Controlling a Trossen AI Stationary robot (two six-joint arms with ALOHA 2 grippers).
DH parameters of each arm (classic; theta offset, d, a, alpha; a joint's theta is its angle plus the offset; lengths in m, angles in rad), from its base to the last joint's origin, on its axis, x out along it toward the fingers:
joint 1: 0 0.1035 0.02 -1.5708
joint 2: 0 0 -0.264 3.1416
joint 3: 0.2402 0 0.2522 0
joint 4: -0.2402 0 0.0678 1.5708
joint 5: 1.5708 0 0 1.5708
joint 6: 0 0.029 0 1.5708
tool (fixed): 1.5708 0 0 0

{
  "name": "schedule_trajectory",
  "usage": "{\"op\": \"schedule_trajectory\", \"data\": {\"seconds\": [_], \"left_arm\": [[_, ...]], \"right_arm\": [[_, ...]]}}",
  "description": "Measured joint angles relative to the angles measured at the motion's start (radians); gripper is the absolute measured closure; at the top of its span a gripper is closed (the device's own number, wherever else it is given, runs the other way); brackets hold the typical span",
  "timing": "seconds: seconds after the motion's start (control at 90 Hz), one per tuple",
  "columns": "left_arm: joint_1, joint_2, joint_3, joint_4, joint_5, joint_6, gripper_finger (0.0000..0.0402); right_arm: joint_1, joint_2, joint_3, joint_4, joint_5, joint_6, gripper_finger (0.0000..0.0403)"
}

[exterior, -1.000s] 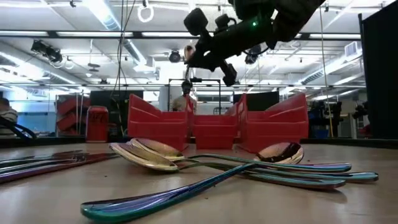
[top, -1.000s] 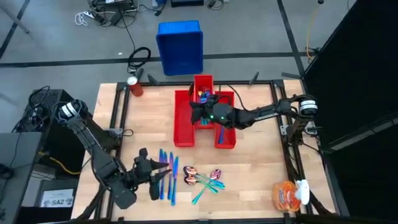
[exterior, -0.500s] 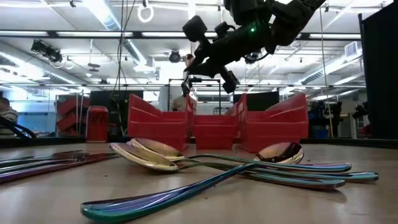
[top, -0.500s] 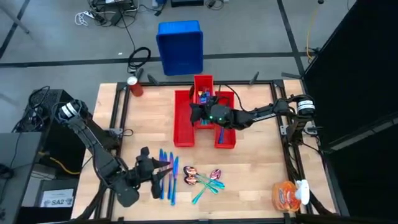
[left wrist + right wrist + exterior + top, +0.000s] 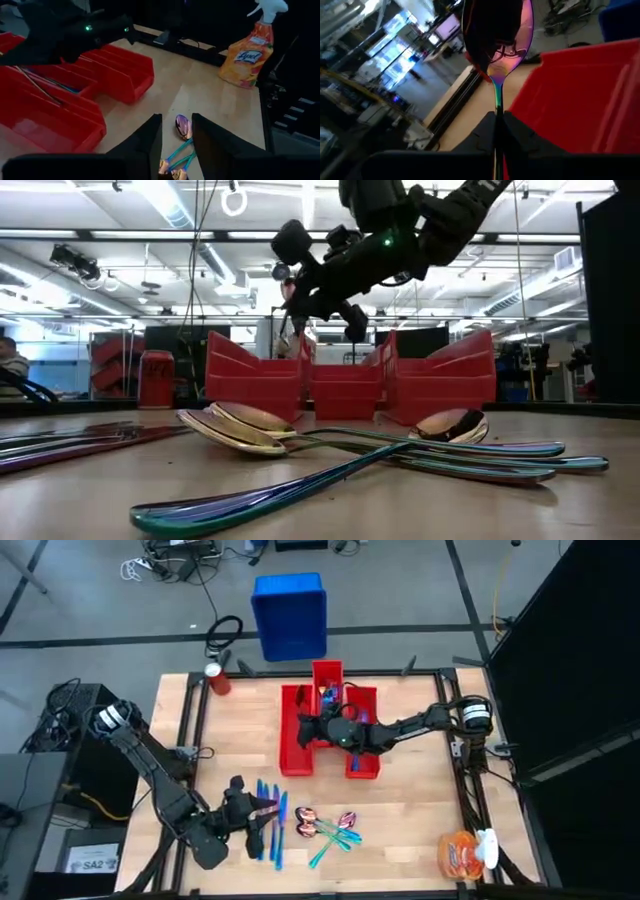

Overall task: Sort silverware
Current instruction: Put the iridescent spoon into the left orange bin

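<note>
1. The right gripper (image 5: 322, 727) hangs over the red bins (image 5: 296, 752) at about 12 o'clock on the table (image 5: 420, 790). Its fingers are pinched tight on the handle of a spoon (image 5: 499, 45), bowl pointing away from the wrist.
2. The left gripper (image 5: 262, 815) sits low at about 7 o'clock, beside the knives (image 5: 270, 823). Its fingers (image 5: 145, 142) stand a little apart with nothing between them.
3. Done so far: some silverware already lies in the bins; thin handles show in the middle bin (image 5: 47, 82).
4. Left to do: a row of knives at 7 o'clock and a heap of spoons (image 5: 325, 828) at 6 o'clock lie loose on the wood.
5. My guess is the job is less than half done, with the held spoon about to be dropped in.
</note>
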Motion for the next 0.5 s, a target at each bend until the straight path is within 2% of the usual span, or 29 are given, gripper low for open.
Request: {"op": "schedule_trajectory", "data": {"seconds": [0.411,0.5], "left_arm": [[0.000,0.000,0.000,0.022,0.041,-0.007,0.0312],[0.000,0.000,0.000,0.027,0.046,-0.008,0.0312]], "right_arm": [[-0.042,-0.001,0.001,0.001,-0.022,0.004,0.0307],[-0.051,-0.002,0.001,0.020,-0.079,-0.013,0.0292]]}}
